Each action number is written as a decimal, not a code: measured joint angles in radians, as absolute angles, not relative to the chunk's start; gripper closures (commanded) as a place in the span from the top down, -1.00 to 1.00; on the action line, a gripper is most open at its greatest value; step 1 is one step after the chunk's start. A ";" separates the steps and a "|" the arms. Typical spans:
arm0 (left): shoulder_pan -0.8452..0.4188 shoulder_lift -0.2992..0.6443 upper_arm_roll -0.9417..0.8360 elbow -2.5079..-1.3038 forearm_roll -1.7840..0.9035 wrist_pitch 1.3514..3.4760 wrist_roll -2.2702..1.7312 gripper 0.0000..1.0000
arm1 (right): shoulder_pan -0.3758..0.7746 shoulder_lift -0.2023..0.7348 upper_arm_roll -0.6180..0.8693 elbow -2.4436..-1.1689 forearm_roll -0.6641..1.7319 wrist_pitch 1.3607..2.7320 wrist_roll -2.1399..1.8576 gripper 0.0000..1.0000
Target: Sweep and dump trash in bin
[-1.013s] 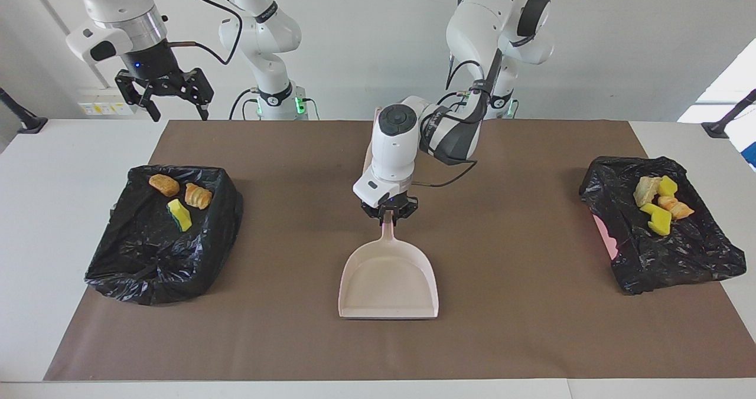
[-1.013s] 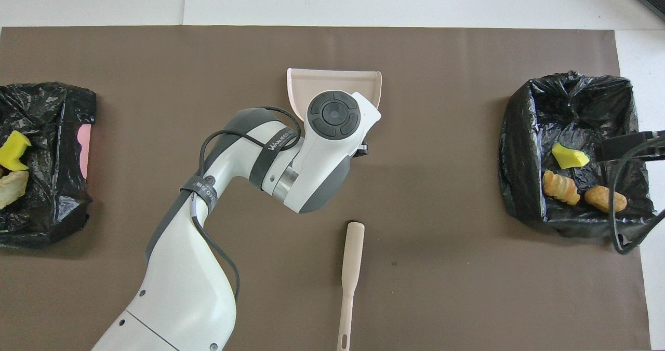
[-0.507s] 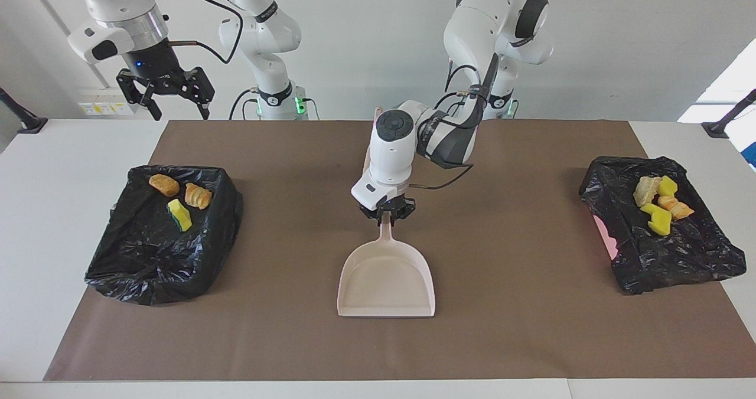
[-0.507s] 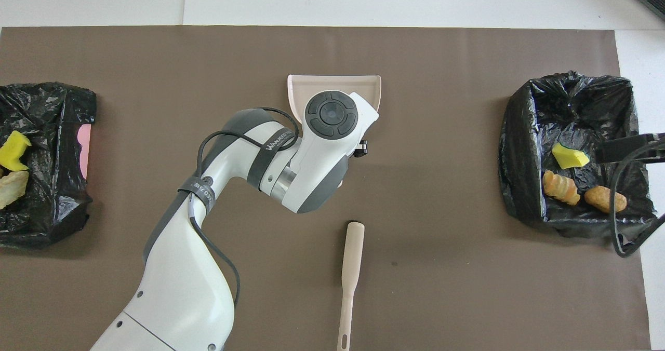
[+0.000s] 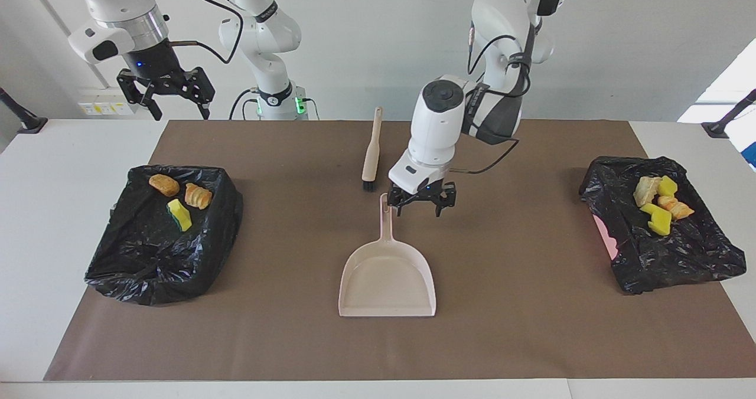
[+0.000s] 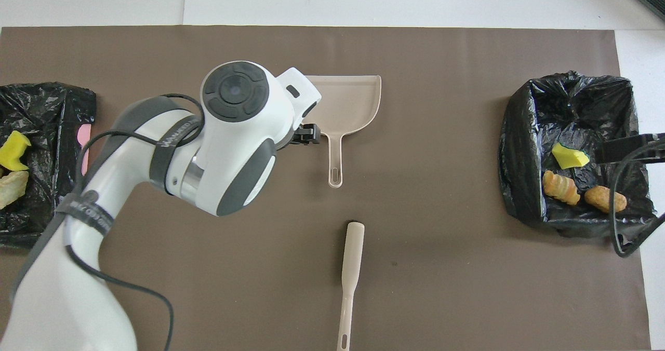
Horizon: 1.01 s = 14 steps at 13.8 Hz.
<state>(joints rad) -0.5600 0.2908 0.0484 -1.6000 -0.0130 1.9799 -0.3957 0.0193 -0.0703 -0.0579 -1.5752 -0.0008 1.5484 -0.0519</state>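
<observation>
We see the left end effector (image 5: 422, 203) hanging low over the brown mat (image 5: 531, 328), just beside the dustpan's handle end, its fingers spread apart and holding nothing. The facing view shows that gap plainly; from overhead the arm's white wrist covers most of it and only a black tip (image 6: 306, 134) pokes out at 9 o'clock of the handle.

The pale dustpan (image 5: 387, 281) lies flat mid-mat, handle pointing toward the robots, pan mouth pointing away from them. Overhead, we get the slot at the handle's end, which the facing view barely shows.

The brush (image 5: 372, 148) lies nearer to the robots than the dustpan, on the mat. Overhead gives us its whole length (image 6: 350, 273); facing, we see its dark bristle end near the dustpan handle.

The trash sits in 2 black-bagged bins. In the bin (image 5: 147, 257) at the right arm's end we count 3 pieces (image 5: 180, 201): 2 bread-like lumps and 1 yellow sponge. The bin (image 5: 679, 257) at the left arm's end holds the other 4 pieces (image 5: 658, 204), fully seen only from the facing view; overhead cuts that bin off at the frame edge.

The right end effector (image 5: 171, 95) waits high over the table's edge near its own bin, fingers spread, empty.
</observation>
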 measured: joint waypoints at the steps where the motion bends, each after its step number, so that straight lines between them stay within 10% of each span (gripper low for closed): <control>1: -0.521 0.239 0.050 -1.624 -0.013 1.952 -0.336 1.00 | 0.019 -0.070 -0.058 -1.576 -0.001 1.548 -0.052 1.00; 6: -0.306 0.055 0.054 -1.657 -0.013 1.828 -0.058 1.00 | 0.019 -0.070 -0.058 -1.579 -0.001 1.548 -0.052 1.00; 14: -0.083 0.007 0.060 -1.475 -0.013 1.520 0.214 1.00 | 0.019 -0.070 -0.058 -1.579 -0.001 1.548 -0.052 1.00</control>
<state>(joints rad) -0.0826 0.0073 0.0596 -1.4754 -0.0130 1.5201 0.2135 0.0194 -0.0704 -0.0579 -1.5789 -0.0008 1.5484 -0.0519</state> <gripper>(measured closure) 0.000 0.000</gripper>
